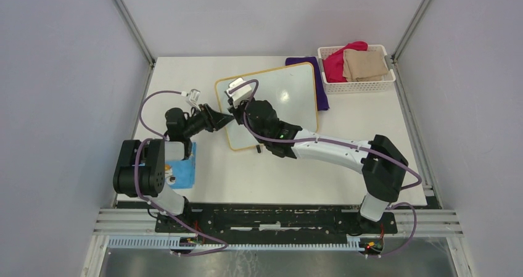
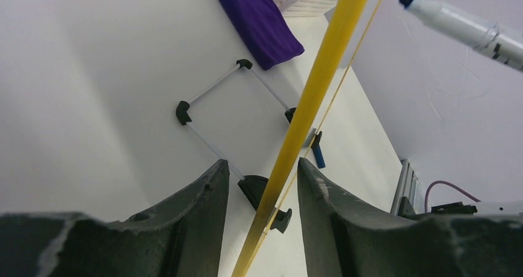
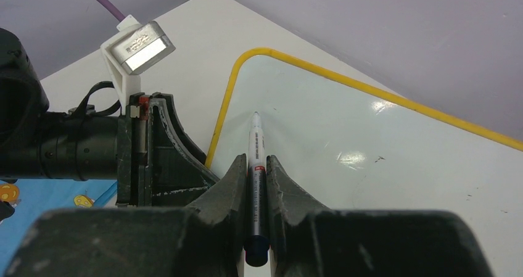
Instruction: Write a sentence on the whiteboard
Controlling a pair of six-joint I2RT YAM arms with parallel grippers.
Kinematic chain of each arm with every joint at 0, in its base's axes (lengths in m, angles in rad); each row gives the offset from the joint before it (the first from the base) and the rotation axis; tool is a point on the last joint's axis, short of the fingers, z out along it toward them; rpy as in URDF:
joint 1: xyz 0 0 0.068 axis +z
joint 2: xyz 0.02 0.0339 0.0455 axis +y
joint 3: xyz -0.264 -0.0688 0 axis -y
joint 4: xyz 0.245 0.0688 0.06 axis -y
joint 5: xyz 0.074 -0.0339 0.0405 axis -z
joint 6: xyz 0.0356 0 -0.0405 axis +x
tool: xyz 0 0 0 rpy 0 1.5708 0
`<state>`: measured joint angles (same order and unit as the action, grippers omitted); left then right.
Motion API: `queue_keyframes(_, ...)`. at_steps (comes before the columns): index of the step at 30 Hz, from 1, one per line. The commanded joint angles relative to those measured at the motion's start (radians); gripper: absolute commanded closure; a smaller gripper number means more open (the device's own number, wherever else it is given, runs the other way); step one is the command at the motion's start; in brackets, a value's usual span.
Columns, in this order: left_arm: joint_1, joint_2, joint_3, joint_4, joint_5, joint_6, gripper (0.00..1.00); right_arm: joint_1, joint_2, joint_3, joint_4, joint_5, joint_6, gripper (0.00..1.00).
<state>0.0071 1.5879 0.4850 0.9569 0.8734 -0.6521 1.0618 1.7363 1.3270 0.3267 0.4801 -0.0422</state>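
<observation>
The whiteboard [image 1: 284, 98] lies at the table's middle, with a yellow-tan frame and a blank white face. No blue writing shows on it in any view. My right gripper [image 3: 256, 158] is shut on a grey marker [image 3: 257, 166]. The marker's tip points at the board's back-left corner region, just inside the frame [image 3: 225, 104]. From above, the right gripper [image 1: 237, 106] sits over the board's left part. My left gripper [image 2: 262, 163] is open, its jaws straddling the board's yellow edge [image 2: 314, 86] with gaps on both sides. It also shows from above [image 1: 226, 118]. The marker appears in the left wrist view [image 2: 462, 27] over the board face [image 2: 444, 123].
A white basket [image 1: 356, 86] with pink and tan cloths stands at the back right, with a purple cloth [image 1: 322, 92] beside it. A blue booklet [image 1: 185, 169] lies by the left arm's base. A thin wire stand with black corners [image 2: 213, 113] and a small blue piece [image 2: 318, 158] lie by the board's edge.
</observation>
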Motion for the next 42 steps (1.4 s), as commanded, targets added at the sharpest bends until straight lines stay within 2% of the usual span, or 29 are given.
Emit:
queue_keyframes(1, 0.007, -0.057, 0.026, 0.001, -0.03, 0.042, 0.47, -0.004, -0.072, -0.031, 0.056, -0.025, 0.028, 1.0)
queue_keyframes(5, 0.01, -0.06, 0.026, 0.001, -0.043, 0.036, 0.48, -0.003, -0.098, -0.058, 0.067, -0.029, 0.029, 1.0)
queue_keyframes(13, 0.013, -0.044, 0.03, -0.022, -0.048, 0.046, 0.58, -0.003, -0.115, -0.064, 0.064, -0.031, 0.025, 1.0)
queue_keyframes(19, 0.012, -0.061, 0.032, -0.019, -0.05, 0.043, 0.51, -0.003, -0.146, -0.085, 0.064, -0.055, 0.04, 1.0)
queue_keyframes(22, 0.012, -0.063, 0.031, -0.006, -0.049, 0.037, 0.52, -0.003, -0.178, -0.104, 0.065, -0.068, 0.041, 1.0)
queue_keyframes(29, 0.017, -0.024, 0.029, 0.041, -0.041, 0.017, 0.67, -0.004, -0.219, -0.137, 0.061, -0.073, 0.041, 1.0)
queue_keyframes(32, 0.017, -0.011, 0.021, 0.082, -0.034, -0.004, 0.69, -0.005, -0.223, -0.147, 0.061, -0.064, 0.034, 1.0)
queue_keyframes(36, 0.017, -0.015, 0.014, 0.094, -0.033, -0.008, 0.68, -0.003, -0.221, -0.15, 0.061, -0.063, 0.03, 1.0)
queue_keyframes(42, 0.013, -0.01, 0.018, 0.076, -0.028, -0.005, 0.58, -0.003, -0.209, -0.15, 0.062, -0.069, 0.034, 1.0)
